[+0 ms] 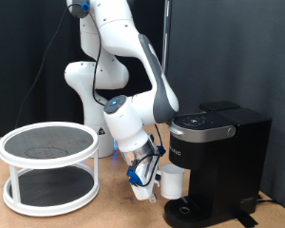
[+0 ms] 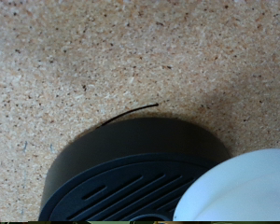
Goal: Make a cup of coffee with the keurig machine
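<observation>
Pincer (image 1: 154,182): closed on the upright white cup (image 1: 171,180).
Keurig machine (image 1: 218,157): drip base (image 1: 192,211) at five o'clock, just beneath the cup.

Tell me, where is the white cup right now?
In the exterior view the cup is low at centre-right, under the keurig machine spout above its round drip base, with the gripper at its left.

Speckled cork-brown tabletop (image 1: 104,211) carrying: white two-tier round rack with dark mesh shelves (image 1: 49,166), at the exterior view's left; black keurig machine (image 1: 218,161) on its round drip base, at right.
</observation>
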Robot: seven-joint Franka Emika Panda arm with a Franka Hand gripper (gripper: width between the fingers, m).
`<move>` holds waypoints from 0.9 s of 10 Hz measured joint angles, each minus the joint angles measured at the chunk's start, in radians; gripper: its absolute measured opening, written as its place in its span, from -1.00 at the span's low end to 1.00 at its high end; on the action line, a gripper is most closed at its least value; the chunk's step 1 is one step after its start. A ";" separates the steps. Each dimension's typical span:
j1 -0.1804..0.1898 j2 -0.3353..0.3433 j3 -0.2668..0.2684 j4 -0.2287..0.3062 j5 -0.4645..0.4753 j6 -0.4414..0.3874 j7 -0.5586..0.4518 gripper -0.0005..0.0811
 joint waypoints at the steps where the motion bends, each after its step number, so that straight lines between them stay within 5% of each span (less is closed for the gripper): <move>1: 0.000 0.001 0.002 0.000 0.012 0.013 0.000 0.81; 9: 0.002 0.002 -0.006 0.002 -0.020 0.059 0.148 0.81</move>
